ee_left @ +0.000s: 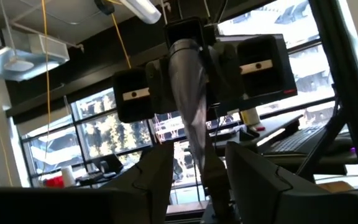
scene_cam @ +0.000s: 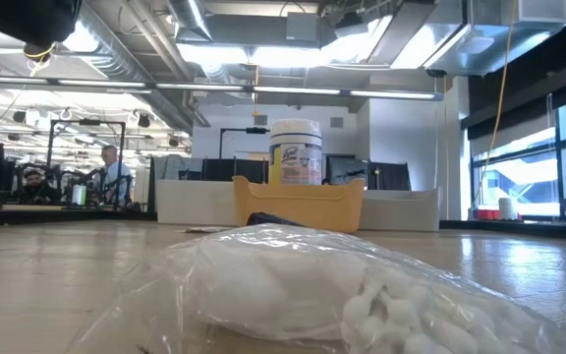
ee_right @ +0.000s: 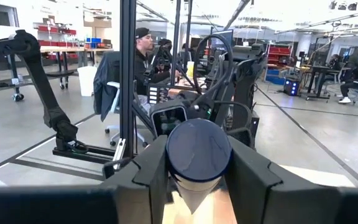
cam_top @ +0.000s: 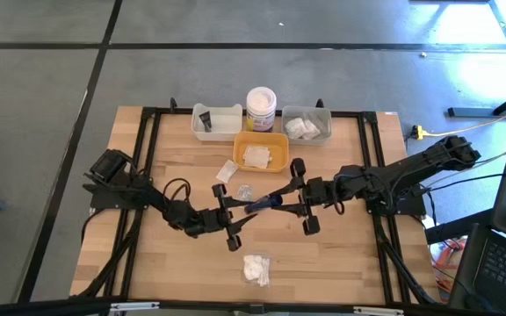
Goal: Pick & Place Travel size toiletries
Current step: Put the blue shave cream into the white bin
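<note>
Both jaws at one dark tube (cam_top: 263, 205): left gripper (cam_top: 232, 221) is closing on one end, right gripper (cam_top: 301, 198) has the other, tube between them above the surface (cam_top: 350, 263), just below the yellow tray (cam_top: 278, 161) in the high view. Looks to me like a handover mid-air, w/ the left side not gripping yet.

Progress, my read: partly done. Yellow tray holds a pale flat item (cam_top: 256, 156); white tray (cam_top: 202, 133) to its upper left has a black tube (cam_top: 205, 119); grey tray (cam_top: 323, 132) to its upper right has white fluffy pieces (cam_top: 302, 128). Jar (cam_top: 261, 108) sits behind the yellow tray. Left to go: sachet (cam_top: 227, 171) just off the tray's lower left corner, small clear-wrapped bit (cam_top: 245, 190) below that, fluffy bag (cam_top: 256, 269) well below, near the front edge.

Hard to make out: low view is mostly blocked by that bag; can't ID the small clear bit.
</note>
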Robot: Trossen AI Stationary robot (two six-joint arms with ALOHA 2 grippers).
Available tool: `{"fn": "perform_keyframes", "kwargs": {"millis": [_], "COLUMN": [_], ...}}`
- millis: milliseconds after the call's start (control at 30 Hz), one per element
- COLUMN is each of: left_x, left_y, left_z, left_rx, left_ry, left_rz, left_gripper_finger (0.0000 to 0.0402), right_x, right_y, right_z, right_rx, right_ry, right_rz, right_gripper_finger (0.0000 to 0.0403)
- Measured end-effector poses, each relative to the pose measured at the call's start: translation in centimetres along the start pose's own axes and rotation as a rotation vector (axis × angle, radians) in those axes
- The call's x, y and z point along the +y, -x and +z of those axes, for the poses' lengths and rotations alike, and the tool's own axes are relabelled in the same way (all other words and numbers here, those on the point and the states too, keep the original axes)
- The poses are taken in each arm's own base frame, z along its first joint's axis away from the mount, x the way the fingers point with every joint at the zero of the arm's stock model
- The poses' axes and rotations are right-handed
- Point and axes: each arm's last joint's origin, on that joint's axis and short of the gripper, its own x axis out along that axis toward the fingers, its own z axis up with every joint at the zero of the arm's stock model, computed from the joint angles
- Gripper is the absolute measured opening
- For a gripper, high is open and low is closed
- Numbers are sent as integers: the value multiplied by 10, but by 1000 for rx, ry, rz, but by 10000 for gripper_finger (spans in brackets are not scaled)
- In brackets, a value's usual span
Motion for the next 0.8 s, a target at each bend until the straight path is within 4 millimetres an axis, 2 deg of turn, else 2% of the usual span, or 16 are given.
{"fn": "perform_keyframes", "kwargs": {"millis": [167,333,633,800], "left_x": [-4,-6,-3,-2], "left_y": [6,9,6,4], "left_z": [9,15,13,12], "left_rx": [-7,-15,-24,-30], "left_ry": [-32,-28,-4,7], "left_rz": [-6,-10,-15,-19], "left_gripper_finger": [136,126,100,89], "right_x": [0,0,1,1], "right_y": [0,0,0,0], "right_z": [0,0,1,2], "right_rx": [1,-2,-10,-17], "right_ry": [5,5,8,25], "right_rz": [0,6,22,24], "right_gripper_finger": [143,129,145,128]}}
